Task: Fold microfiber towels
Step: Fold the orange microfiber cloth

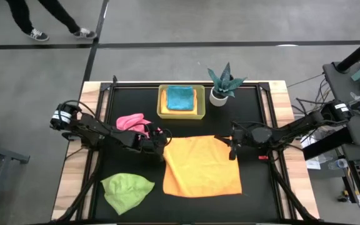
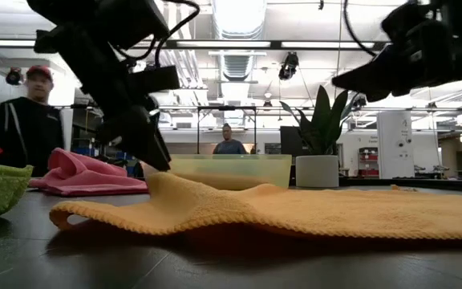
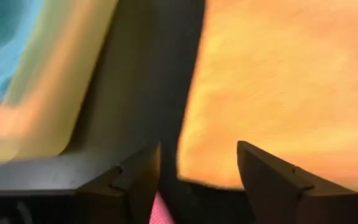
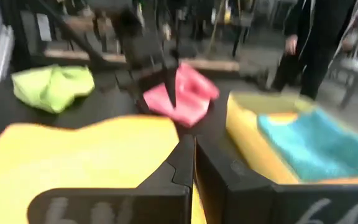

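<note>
Orange towel (image 2: 295, 210) lying flat mid-counter, soft, limp; you're wanting corner pinch. Left end effector (image 1: 161, 139) hovering at its left far corner, fingers spread, gripping nothing. Right end effector (image 1: 232, 145) clenched, empty, at right edge.

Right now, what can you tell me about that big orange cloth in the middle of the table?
The orange-yellow towel is a soft, fuzzy cloth spread nearly flat on the black table, roughly square, with wavy edges and a corner raised slightly on the left arm's side. The open left gripper sits right at that corner; in the left wrist view its fingers straddle the cloth's edge without pinching it. The shut right gripper is at the opposite far corner. A pink towel lies close beside it.
</note>
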